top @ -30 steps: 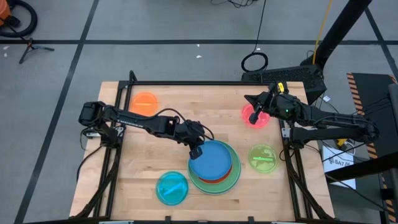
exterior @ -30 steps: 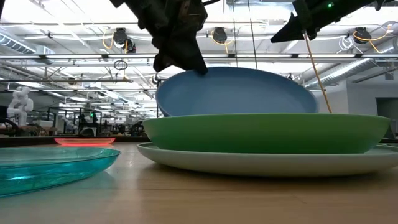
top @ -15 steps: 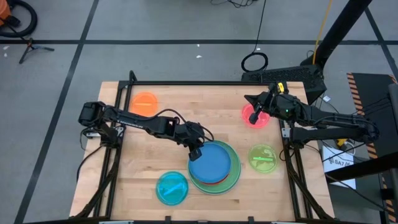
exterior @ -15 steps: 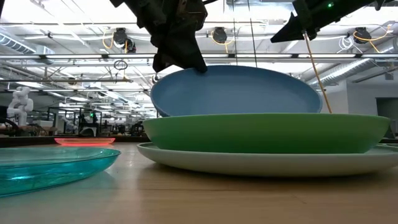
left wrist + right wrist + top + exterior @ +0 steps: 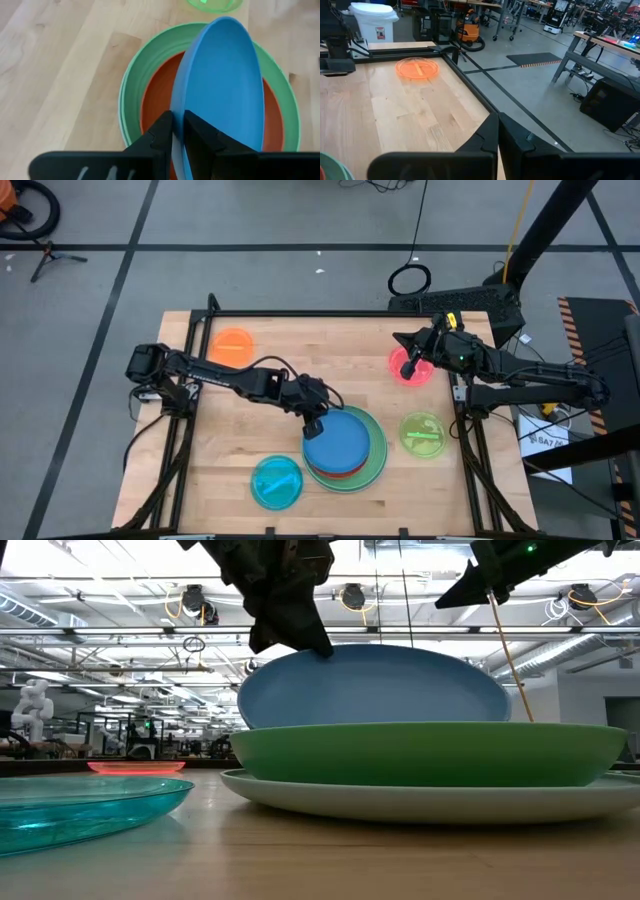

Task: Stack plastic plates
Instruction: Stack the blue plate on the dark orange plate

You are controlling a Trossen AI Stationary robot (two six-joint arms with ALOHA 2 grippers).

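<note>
My left gripper (image 5: 316, 423) is shut on a tilted blue plate (image 5: 343, 444) over the stack at the table's near middle. That stack is a rust-brown plate (image 5: 157, 95) inside a green plate (image 5: 430, 752), which sits on a pale plate (image 5: 430, 798). A translucent cyan plate (image 5: 277, 480) lies flat to the near left. A lime plate (image 5: 422, 433) lies to the right, an orange plate (image 5: 233, 343) at the far left and a pink plate (image 5: 424, 373) at the far right. My right gripper (image 5: 408, 366) hovers shut above the pink plate, holding nothing. My left gripper pinches the blue plate's rim (image 5: 176, 112) on its left side, one finger on the upper face and one on the underside. The fingers (image 5: 295, 635) come down slanting from the table's left. The plate is tilted with the held rim raised; the green plate's wall hides its lower part.
Bare wood lies in the table's middle and far middle, between the orange and pink plates. A black frame (image 5: 470, 70) edges the table. Beyond it are a grey floor with black tape lines and workshop benches.
My left gripper has held the blue plate nearly still over the stack. The plate stays tilted, with its held rim up. My right arm has kept still.
</note>
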